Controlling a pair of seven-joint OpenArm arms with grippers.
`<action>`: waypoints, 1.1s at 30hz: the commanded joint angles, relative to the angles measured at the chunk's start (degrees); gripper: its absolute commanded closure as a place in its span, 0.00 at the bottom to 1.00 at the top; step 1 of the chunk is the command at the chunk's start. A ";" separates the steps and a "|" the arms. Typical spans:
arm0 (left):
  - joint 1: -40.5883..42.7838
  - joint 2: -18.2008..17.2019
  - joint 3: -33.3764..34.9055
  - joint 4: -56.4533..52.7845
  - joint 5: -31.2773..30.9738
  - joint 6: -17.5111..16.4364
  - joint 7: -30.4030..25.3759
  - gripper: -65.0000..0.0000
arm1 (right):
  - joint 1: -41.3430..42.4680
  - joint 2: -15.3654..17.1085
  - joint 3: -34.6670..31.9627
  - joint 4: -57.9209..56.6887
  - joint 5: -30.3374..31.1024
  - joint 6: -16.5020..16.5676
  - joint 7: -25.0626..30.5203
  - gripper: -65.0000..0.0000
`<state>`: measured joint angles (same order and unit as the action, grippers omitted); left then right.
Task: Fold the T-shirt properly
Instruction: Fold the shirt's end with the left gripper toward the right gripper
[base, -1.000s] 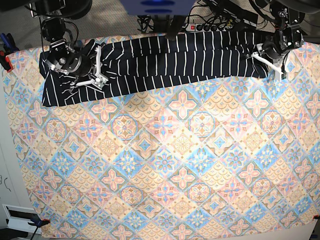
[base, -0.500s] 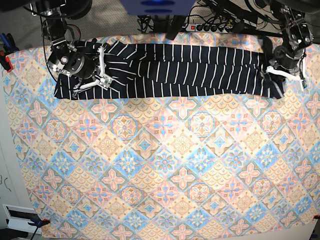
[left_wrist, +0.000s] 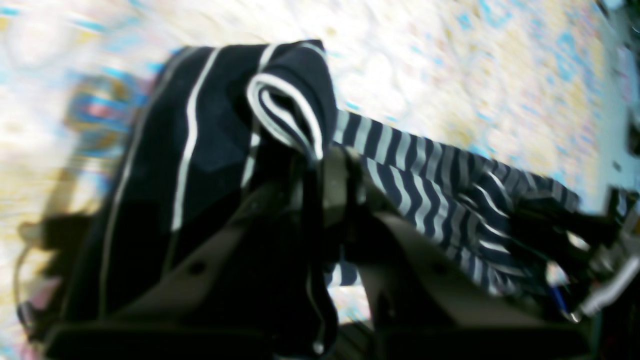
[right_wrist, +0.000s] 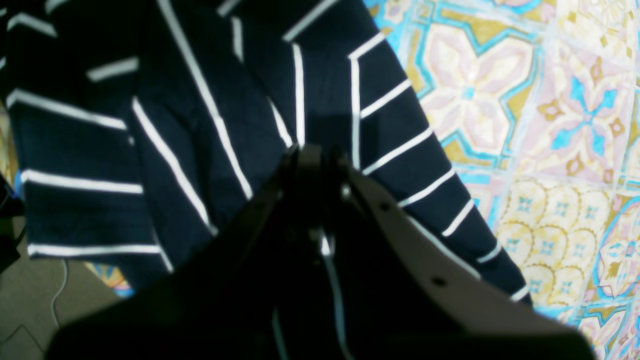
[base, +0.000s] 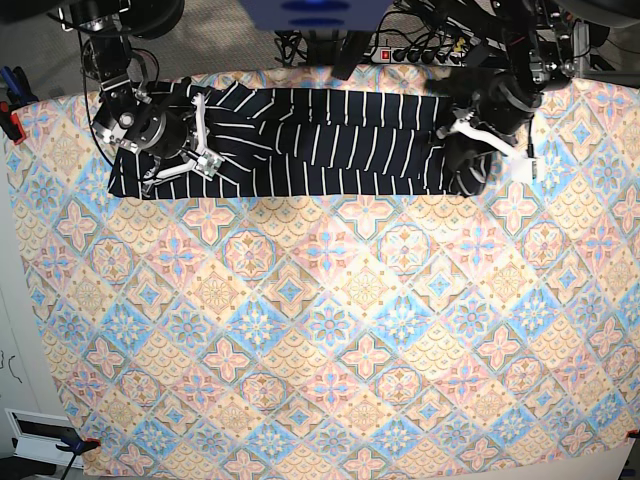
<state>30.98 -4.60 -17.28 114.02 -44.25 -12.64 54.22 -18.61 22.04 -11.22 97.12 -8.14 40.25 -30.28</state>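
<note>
The T-shirt (base: 320, 145) lies as a long dark band of white pinstripes across the far edge of the counter, already folded lengthwise into a narrow strip. Each end is pinched, which looks meant to keep the strip taut so that one end can be carried over the other without the layers slipping.

The left gripper (base: 478, 140) is clamped on a bunched, doubled-over end of the cloth; its wrist view shows the fabric rolled over the closed jaws, and the blur there suggests motion. This end appears lifted and drawn inward, so the next fold is probably across the width. The right gripper (base: 195, 152) is likewise closed on cloth at the other end, held still above the counter, apparently anchoring it.

A tablecloth (base: 330, 330) of pastel diamond tiles covers the counter and is bare in front of the shirt. Clamps (base: 10, 115) hold its edges. Beyond the far edge run cables and a power strip (base: 415, 55) on grey floor.
</note>
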 joint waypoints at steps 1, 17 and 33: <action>-0.17 0.60 0.79 1.19 -1.33 -0.32 -0.99 1.00 | -0.16 0.59 0.45 1.12 0.54 -0.25 0.96 0.95; -6.41 1.66 15.48 0.84 -0.81 -0.32 -0.55 1.00 | -1.83 2.26 6.61 1.12 0.54 -0.25 5.27 0.95; -10.89 1.48 21.28 -4.08 -0.81 -0.23 3.23 0.98 | -1.83 3.06 6.43 1.12 0.54 -0.25 5.27 0.95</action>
<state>20.34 -3.07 3.86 109.06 -43.81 -12.27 58.08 -20.80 24.32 -5.15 97.19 -8.12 40.27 -26.06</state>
